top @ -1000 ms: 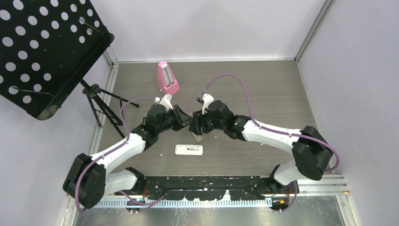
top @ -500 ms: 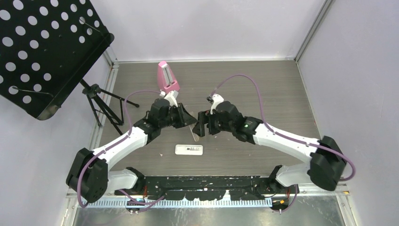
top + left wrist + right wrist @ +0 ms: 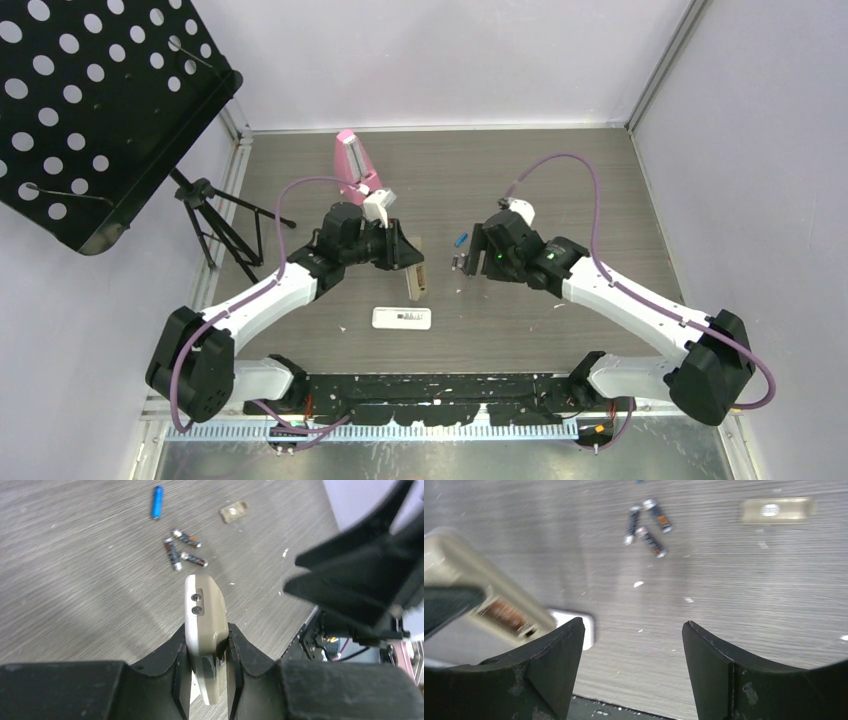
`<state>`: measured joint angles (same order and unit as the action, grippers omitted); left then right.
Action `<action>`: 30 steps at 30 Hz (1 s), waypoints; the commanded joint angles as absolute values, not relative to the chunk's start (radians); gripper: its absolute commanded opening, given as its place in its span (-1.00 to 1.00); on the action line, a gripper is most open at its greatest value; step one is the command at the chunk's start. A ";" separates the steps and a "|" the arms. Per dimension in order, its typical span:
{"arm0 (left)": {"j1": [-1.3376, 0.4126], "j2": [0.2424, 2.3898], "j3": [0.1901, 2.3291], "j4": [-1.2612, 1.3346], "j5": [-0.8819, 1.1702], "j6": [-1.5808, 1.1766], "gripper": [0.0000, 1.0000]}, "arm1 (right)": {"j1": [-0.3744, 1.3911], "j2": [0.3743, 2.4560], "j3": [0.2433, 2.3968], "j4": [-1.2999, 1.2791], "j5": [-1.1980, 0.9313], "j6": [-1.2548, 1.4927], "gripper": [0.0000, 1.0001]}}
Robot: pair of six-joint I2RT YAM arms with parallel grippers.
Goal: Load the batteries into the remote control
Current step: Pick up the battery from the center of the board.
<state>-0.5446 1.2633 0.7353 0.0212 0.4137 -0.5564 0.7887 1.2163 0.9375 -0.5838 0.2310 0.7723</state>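
Note:
My left gripper (image 3: 206,630) is shut on a beige remote (image 3: 204,605) and holds it on edge above the table; they also show in the top view, gripper (image 3: 404,256) and remote (image 3: 417,281). The remote's open battery bay shows in the right wrist view (image 3: 499,611). Three dark batteries (image 3: 181,550) lie in a loose cluster on the table, also visible in the right wrist view (image 3: 647,528). A blue battery (image 3: 157,502) lies just beyond them (image 3: 460,240). My right gripper (image 3: 633,625) is open and empty, to the right of the remote (image 3: 462,262).
The beige battery cover (image 3: 233,511) lies past the batteries (image 3: 776,510). A white remote (image 3: 401,318) lies nearer the arm bases. A pink metronome (image 3: 355,165) stands at the back. A black music stand (image 3: 90,110) on a tripod (image 3: 215,225) stands at the left.
The two grippers were together at the beige remote. The right gripper has drawn away to the right, open; the left keeps the remote and has stayed almost in place.

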 commanded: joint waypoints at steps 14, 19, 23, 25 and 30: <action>-0.541 1.240 0.695 0.355 0.879 -0.436 -1.00 | 0.586 1.376 0.968 -0.529 0.141 0.818 0.35; -0.539 1.197 0.662 0.335 0.796 -0.425 -1.00 | 0.619 1.473 1.010 -0.499 0.152 0.722 0.09; -0.538 1.130 0.636 0.289 0.654 -0.410 -1.00 | 0.653 1.556 1.057 -0.474 0.181 0.604 0.00; -0.537 1.101 0.624 0.279 0.637 -0.403 -1.00 | 0.670 1.602 1.087 -0.469 0.191 0.547 -0.01; -0.534 1.060 0.631 0.210 0.626 -0.374 -1.00 | 0.691 1.701 1.156 -0.473 0.229 0.435 -0.14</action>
